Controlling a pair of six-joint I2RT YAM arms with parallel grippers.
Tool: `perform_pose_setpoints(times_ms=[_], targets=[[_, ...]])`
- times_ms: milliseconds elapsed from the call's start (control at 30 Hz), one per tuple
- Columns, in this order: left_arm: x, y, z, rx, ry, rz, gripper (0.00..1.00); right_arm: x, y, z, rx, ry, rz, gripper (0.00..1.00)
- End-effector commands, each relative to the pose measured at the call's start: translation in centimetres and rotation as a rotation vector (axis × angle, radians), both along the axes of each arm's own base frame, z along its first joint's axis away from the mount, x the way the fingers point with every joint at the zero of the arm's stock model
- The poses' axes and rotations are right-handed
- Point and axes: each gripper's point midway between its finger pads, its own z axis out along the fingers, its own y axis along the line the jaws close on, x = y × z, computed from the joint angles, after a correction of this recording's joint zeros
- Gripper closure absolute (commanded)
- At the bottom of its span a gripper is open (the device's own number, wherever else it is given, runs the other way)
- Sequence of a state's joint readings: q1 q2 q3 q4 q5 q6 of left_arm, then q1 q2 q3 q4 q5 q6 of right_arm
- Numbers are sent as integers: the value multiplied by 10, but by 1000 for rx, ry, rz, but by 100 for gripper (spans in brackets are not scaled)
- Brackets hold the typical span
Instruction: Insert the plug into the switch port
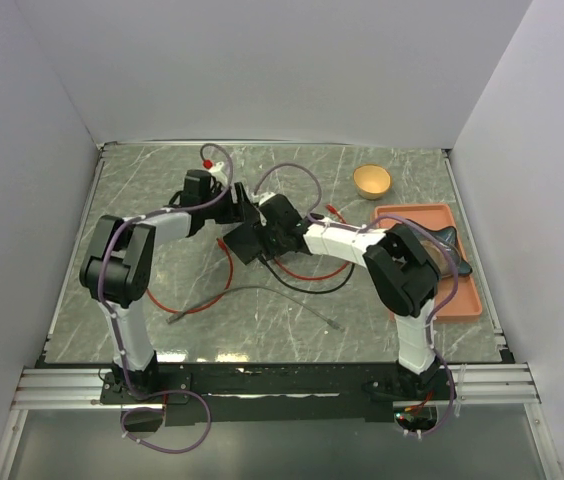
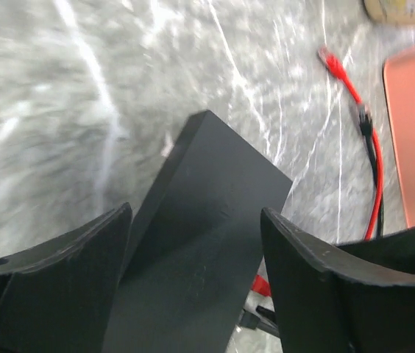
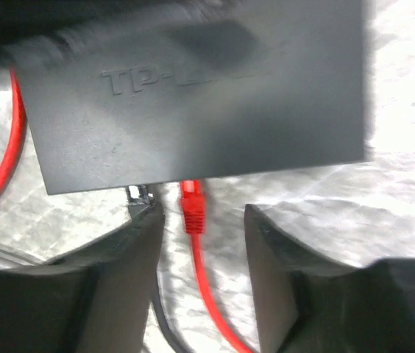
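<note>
The black switch box (image 1: 245,228) lies mid-table between both grippers. In the left wrist view the box (image 2: 200,243) fills the gap between my left fingers (image 2: 68,287), which are open above it. My left gripper (image 1: 230,205) is at its far end. In the right wrist view the box (image 3: 193,88) shows its embossed logo. A red plug (image 3: 193,209) sits with its tip under the box's near edge; the ports there are hidden. My right gripper (image 3: 200,220) is open, its fingers either side of the plug without touching it.
An orange tray (image 1: 467,300) holding a dark object (image 1: 447,240) stands at the right, with a yellow bowl (image 1: 372,181) behind it. Red (image 1: 202,295), black (image 1: 312,285) and grey (image 1: 252,295) cables loop in front of the box. A clear plug (image 3: 140,193) lies by my right gripper's left finger.
</note>
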State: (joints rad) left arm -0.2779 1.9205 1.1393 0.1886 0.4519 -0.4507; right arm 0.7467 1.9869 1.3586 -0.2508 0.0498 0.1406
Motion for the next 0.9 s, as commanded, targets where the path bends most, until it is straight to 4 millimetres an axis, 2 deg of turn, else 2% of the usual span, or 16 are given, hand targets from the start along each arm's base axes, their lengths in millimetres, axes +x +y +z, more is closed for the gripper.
perform_pose_setpoints(times_ms=[0,33,67,100,133,167,200,233,267,300,333,367,400,433,567,867], targets=[[8,30,67,22,-77,140,22,24,-14,63,65,-179,-121,30],[5,34,74,27,-86,157,20,23,-18,67,63,-186,-131,18],[2,41,97,20,-130,196,20,21,-21,79,75,-200,-138,11],[-8,45,94,22,-120,211,19,17,-25,81,71,-198,-141,5],[-15,49,116,3,-160,233,19,14,-27,86,79,-200,-139,1],[-23,51,120,-11,-161,251,18,11,-28,99,106,-213,-144,1],[-33,58,110,-1,-136,283,18,4,-30,101,114,-207,-137,1],[-44,62,123,-26,-146,311,17,-1,-29,104,138,-197,-121,1],[-52,66,121,-28,-136,328,17,-6,-30,120,178,-212,-124,1],[-61,73,108,-7,-109,364,17,-15,-33,116,188,-195,-114,1],[-72,77,110,-12,-92,388,17,-21,-30,119,223,-191,-92,1],[-78,81,103,4,-71,410,18,-28,-30,131,264,-202,-84,1],[-86,87,91,39,-48,445,19,-37,-34,121,263,-181,-75,1],[-90,92,88,61,-38,473,19,-44,-35,129,295,-189,-56,1],[-111,105,60,203,40,535,21,-66,-49,115,299,-156,-55,1],[-97,77,32,313,76,496,41,-75,-61,100,271,-145,-62,1]])
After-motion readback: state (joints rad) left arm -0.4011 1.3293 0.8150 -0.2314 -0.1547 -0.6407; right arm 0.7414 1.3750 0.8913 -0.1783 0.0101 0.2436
